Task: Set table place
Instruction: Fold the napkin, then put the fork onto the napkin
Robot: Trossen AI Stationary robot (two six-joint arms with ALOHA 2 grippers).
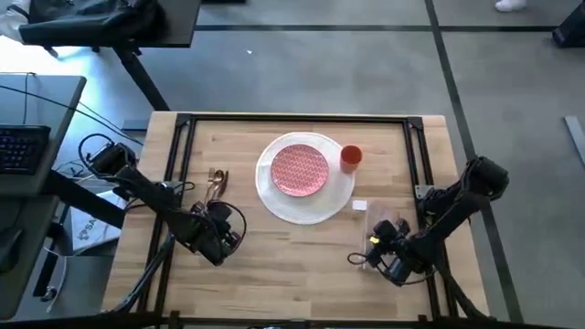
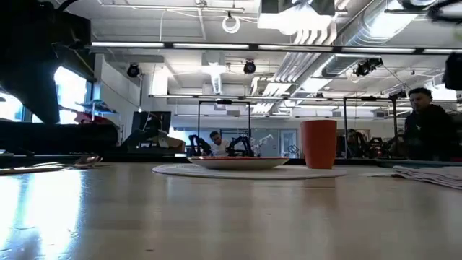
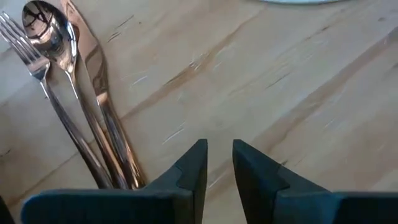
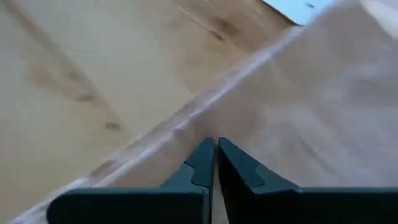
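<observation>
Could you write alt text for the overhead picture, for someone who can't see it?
A wooden table holds a red-patterned plate on a larger white plate, an orange cup beside them, and copper cutlery. Two dark robot arms reach in, the left gripper near the cutlery, the right gripper opposite.

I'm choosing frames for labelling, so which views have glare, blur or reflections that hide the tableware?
Low view: window glare washes the light-wood table at left; the small orange cup stays crisp. Right wrist view: the pale pink cloth napkin is smeared. Left wrist view: sharp, with reflections on the copper-coloured cutlery.
</observation>
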